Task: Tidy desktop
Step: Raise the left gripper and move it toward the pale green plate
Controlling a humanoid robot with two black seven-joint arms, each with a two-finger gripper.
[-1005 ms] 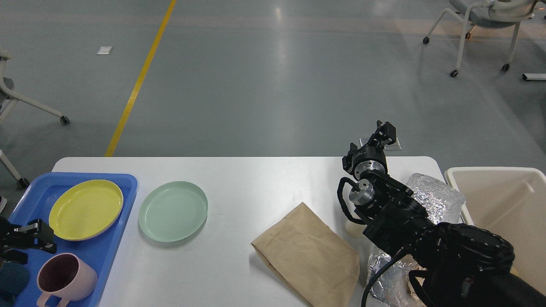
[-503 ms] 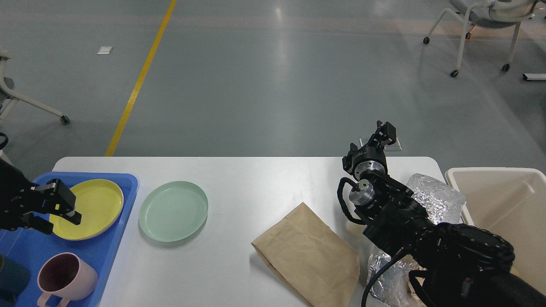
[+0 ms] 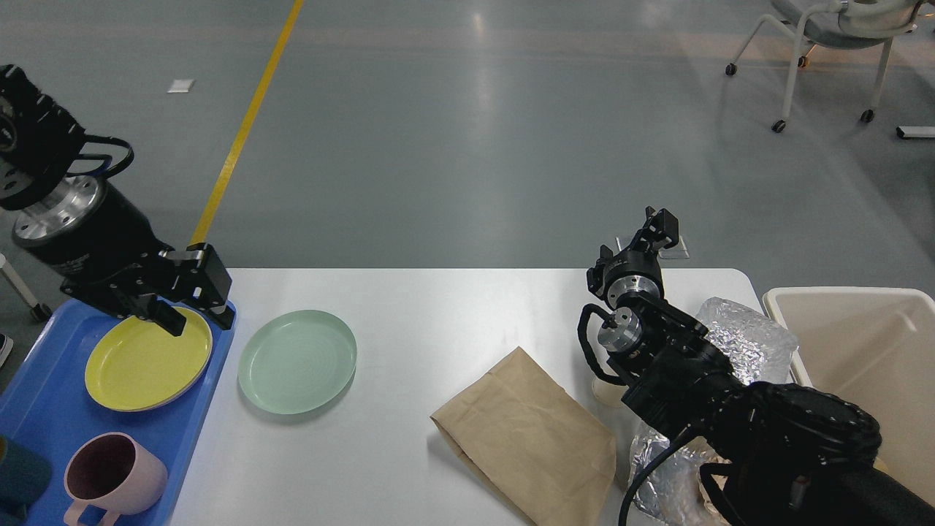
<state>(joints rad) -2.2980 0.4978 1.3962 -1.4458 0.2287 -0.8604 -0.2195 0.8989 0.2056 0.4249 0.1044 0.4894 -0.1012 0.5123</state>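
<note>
Left gripper (image 3: 196, 310) moved up and right since earlier frame, now over blue tray (image 3: 44, 409) corner beside yellow plate (image 3: 139, 365), fingers spread, empty. Right gripper (image 3: 661, 225) unmoved at desktop (image 3: 438, 307) far edge; finger state unclear. Green plate (image 3: 297, 361) on desktop.

Smooth white desk (image 3: 453, 307); matt creased brown paper bag (image 3: 529, 438); crinkled shiny foil (image 3: 745, 336); glossy blue plastic tray (image 3: 44, 431); smooth green plate (image 3: 296, 361).

Tray (image 3: 44, 409) with plate (image 3: 146, 358) and mug (image 3: 109, 478) at table (image 3: 438, 307) left; second plate (image 3: 296, 361) beside it; paper bag (image 3: 526, 438) right of centre, bin (image 3: 869, 351) far right.
</note>
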